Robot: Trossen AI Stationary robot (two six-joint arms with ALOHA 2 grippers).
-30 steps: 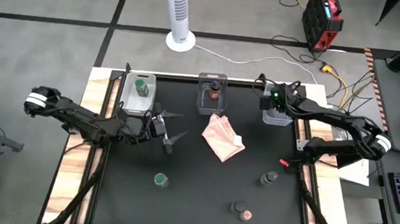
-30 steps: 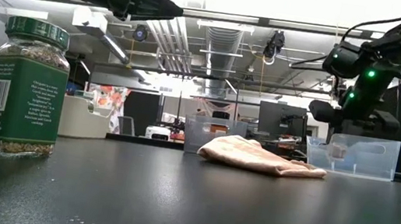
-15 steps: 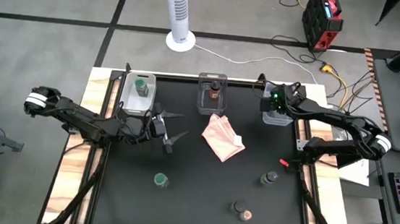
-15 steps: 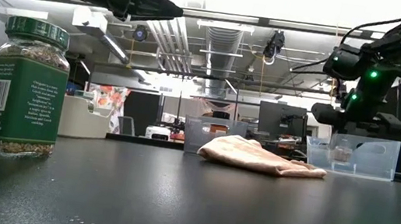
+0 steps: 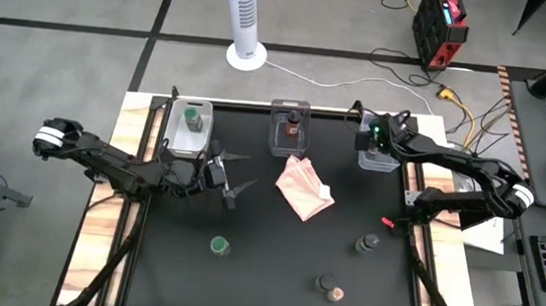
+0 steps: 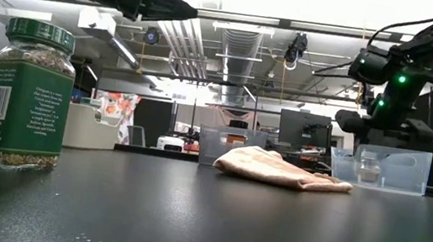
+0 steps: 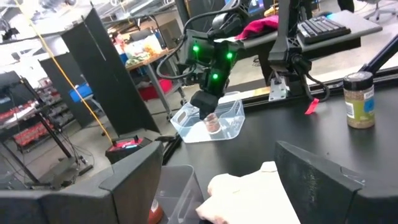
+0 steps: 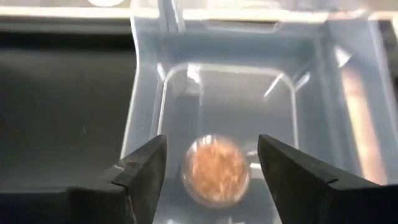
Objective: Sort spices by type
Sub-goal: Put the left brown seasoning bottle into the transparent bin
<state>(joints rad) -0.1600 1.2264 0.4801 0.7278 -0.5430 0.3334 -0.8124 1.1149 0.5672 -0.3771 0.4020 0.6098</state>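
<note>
Spice jars were spread over the black table (image 5: 274,252), which filled the high view's centre. The right bin (image 5: 379,160), upper right, held a pinkish jar (image 8: 214,167) between the right gripper's (image 8: 211,177) parted fingers, not clamped. The left gripper (image 5: 236,182), fingers apart and empty, hovered left of centre. A green-lidded jar (image 5: 218,244) stood lower left.

Right gripper (image 8: 211,163) wider; pinkish jar (image 8: 214,169) now loose in bin (image 8: 147,99)
</note>
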